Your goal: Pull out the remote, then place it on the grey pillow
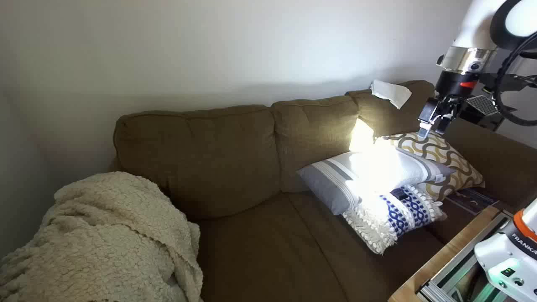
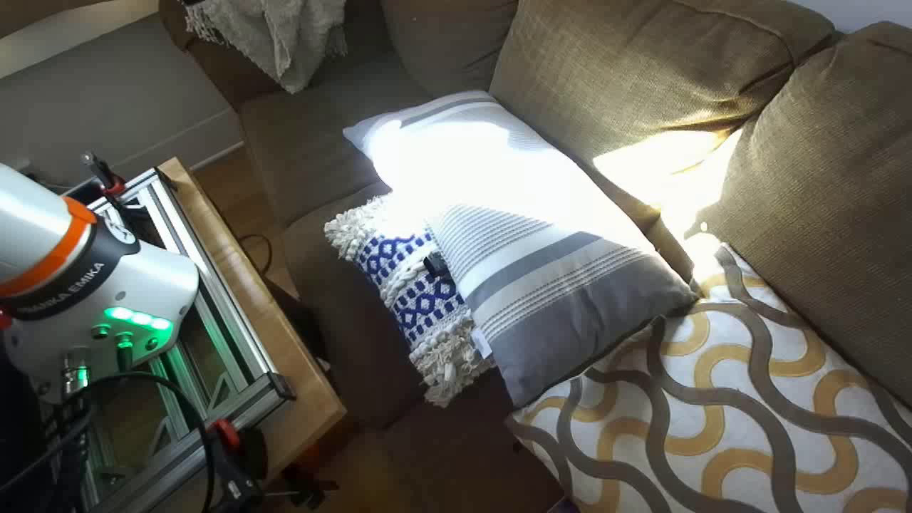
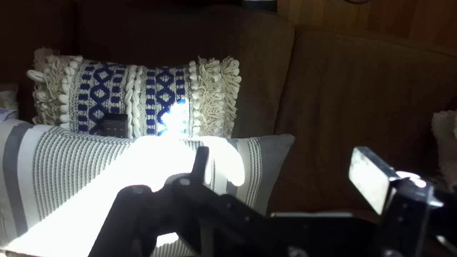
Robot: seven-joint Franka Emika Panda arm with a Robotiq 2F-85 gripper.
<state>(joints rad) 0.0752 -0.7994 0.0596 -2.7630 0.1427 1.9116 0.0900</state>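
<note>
Remote (image 3: 115, 125) peeks out from under the long edge of the grey pillow (image 2: 527, 236), its visible end lying on the blue-and-white pillow (image 3: 134, 94). Gripper (image 3: 285, 166) hangs in the air, fingers spread wide, well apart from both. Room alongside: brown seat (image 1: 268, 256) runs across to the fleece blanket (image 1: 117, 235).
</note>
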